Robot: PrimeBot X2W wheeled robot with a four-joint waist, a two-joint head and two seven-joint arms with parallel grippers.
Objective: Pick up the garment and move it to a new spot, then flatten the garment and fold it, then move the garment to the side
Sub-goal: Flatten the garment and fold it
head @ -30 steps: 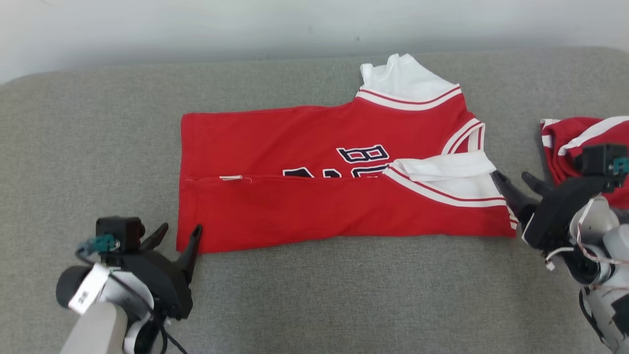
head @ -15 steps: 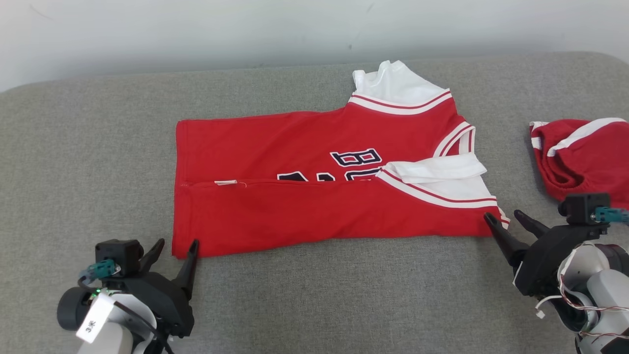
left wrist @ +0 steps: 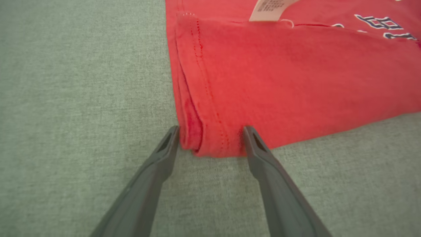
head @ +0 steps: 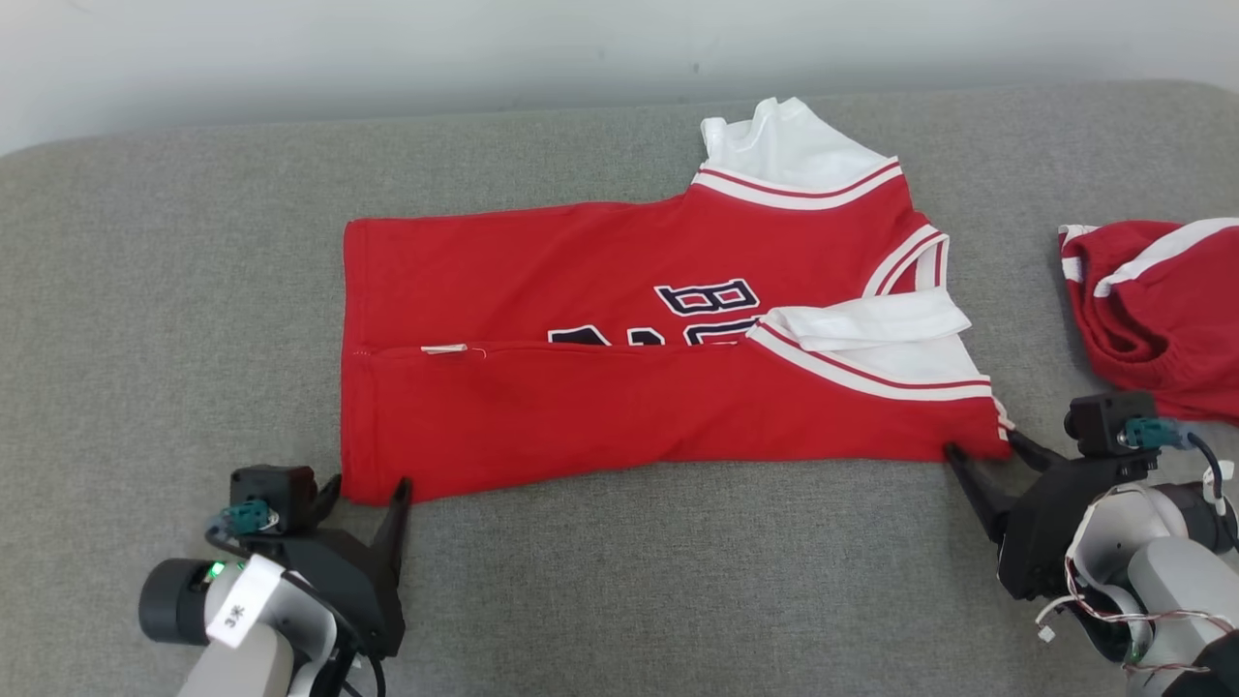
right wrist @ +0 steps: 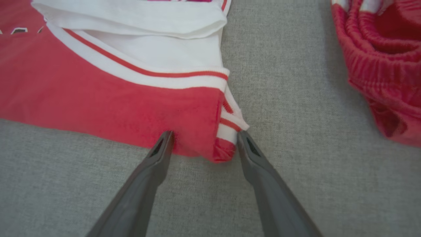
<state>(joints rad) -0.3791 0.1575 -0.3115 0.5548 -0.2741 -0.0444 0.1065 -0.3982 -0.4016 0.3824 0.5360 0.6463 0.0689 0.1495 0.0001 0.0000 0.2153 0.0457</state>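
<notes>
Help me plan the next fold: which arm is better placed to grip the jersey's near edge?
Neither wins: left tool straddles the jersey hem corner, right tool its armhole corner, both open.

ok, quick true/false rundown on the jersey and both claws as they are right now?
1. The red jersey has its near part folded over, covering the lower part of the lettering. True.
2. The left claw is shut on the jersey's corner. False: it is open, with one finger on either side of the hem corner.
3. The right claw is open, straddling the corner with the striped trim. True.
4. A second red garment lies on the robot's left of the jersey. False: it lies to the right, apart from the jersey.
5. A small white label shows at the fold line. True.
</notes>
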